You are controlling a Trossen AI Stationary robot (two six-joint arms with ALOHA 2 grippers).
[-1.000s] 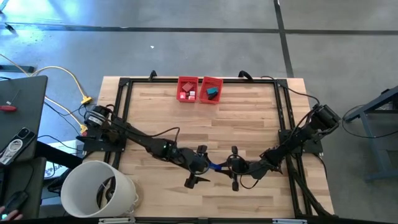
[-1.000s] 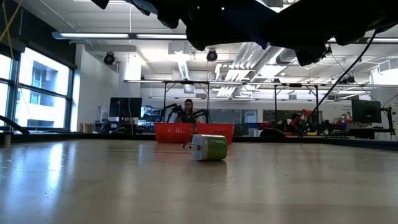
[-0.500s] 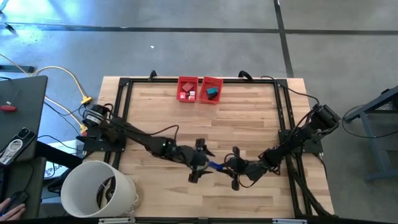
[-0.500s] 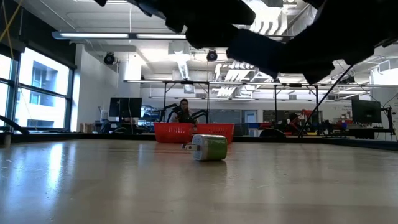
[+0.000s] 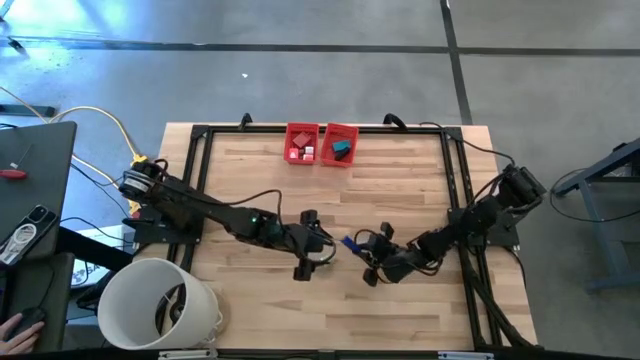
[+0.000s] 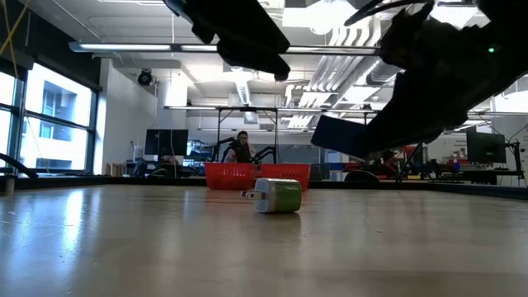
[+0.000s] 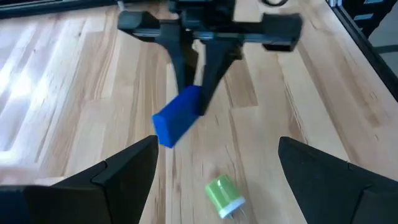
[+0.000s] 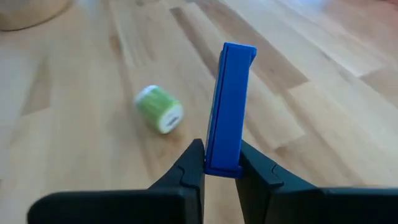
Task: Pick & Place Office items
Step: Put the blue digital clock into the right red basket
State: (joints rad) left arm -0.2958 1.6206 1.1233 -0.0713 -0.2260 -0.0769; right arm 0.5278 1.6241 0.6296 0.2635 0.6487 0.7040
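Note:
A dark blue flat block (image 8: pixel 230 106) stands on end in my right gripper (image 8: pixel 222 163), which is shut on it near the table's middle (image 5: pixel 358 248). The block is clear of the wood. A small green and white cylinder (image 7: pixel 224 194) lies on its side on the table just below and beside the block (image 6: pixel 278 195). My left gripper (image 5: pixel 304 244) hangs to the left of the block, wide open with nothing between its fingers, and faces the block (image 7: pixel 177 116). My right gripper pinches the blue block's two broad faces at one short end (image 8: pixel 221 160) between its two fingers. The fingers run along the block, slanting down from the table's right side. The block sticks out past the fingertips, lifted clear of the table (image 6: pixel 342 136).
Two red bins (image 5: pixel 320 143) holding small pieces stand side by side at the far edge. A big white bucket (image 5: pixel 160 305) sits off the near left corner. A black frame (image 5: pixel 455 200) borders the wooden top.
My left gripper has drawn back from the blue block toward the table's left and far side, rising a little. The block has stayed in my right gripper, which has rolled and sunk, swinging the block toward the far edge. The green cylinder has not moved.

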